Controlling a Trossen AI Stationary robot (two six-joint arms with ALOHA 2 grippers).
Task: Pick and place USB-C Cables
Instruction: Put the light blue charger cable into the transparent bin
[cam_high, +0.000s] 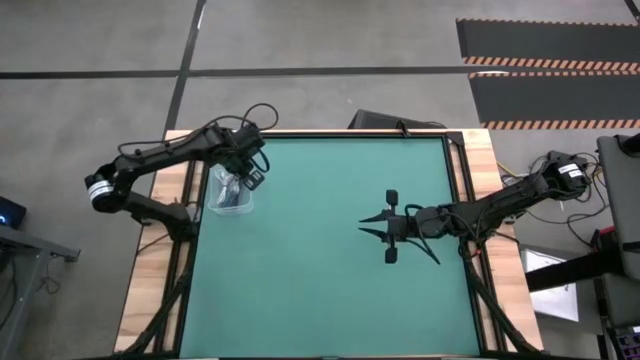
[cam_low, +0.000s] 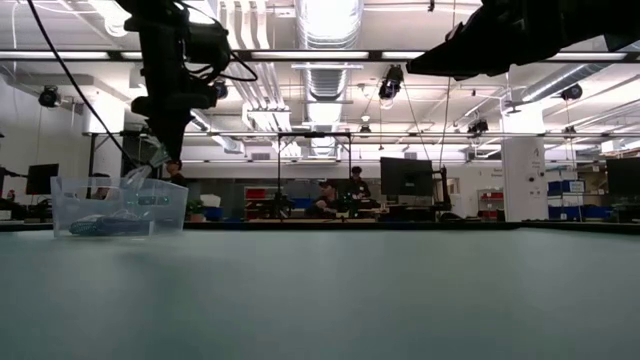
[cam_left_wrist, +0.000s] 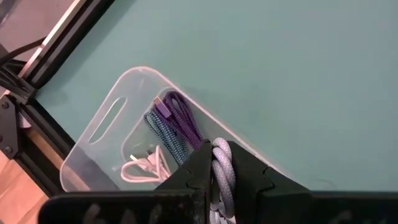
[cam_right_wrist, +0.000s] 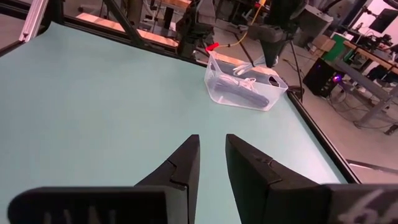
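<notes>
Left gripper (cam_left_wrist: 222, 171) hangs above the clear plastic bin (cam_left_wrist: 106, 115) at the green table mat's (cam_high: 320, 250) left edge, fingers clamped on the pale silvery-blue braided USB-C cable (cam_left_wrist: 222, 168). Inside the bin lie a white cable (cam_left_wrist: 144, 167), a teal-green cable (cam_left_wrist: 163, 130) and a purple one (cam_left_wrist: 180, 115), bunched together. Right gripper (cam_right_wrist: 211, 163) hovers over bare mat right of centre, fingers narrowly parted, holding nothing.

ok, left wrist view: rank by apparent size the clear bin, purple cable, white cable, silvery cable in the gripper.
1. Clear bin, easily the largest.
2. Purple cable.
3. White cable, close to the purple one; unsure.
Silvery cable: unranked, since it is nearest the camera and partly hidden by the left gripper.
</notes>
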